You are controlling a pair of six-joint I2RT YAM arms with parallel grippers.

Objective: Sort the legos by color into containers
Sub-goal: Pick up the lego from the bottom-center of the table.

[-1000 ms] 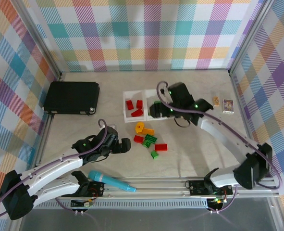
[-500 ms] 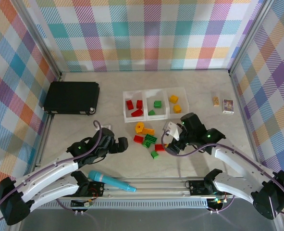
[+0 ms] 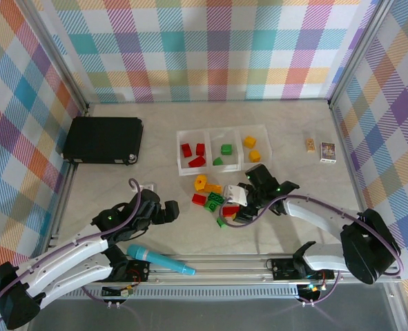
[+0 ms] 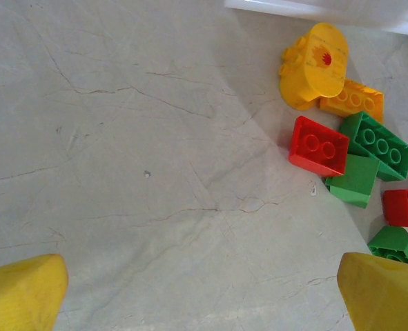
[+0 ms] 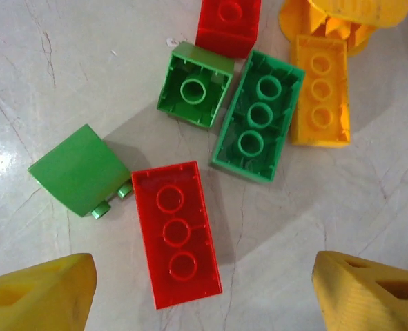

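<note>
Near left: left gripper on an outstretched low arm above bare table, fingers wide, empty. Right of it: right gripper bent down over the loose legos, fingers wide, red brick between, ungripped. Beyond: containers, colour-sorted bricks inside.

The right tool hides part of the loose legos.

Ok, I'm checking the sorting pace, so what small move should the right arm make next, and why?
Probably lower the right gripper straight down and close on the long red brick. The jaws stand open, and that brick lies flat roughly between the fingertips, narrow side across. The left bin already holds other red bricks.
</note>
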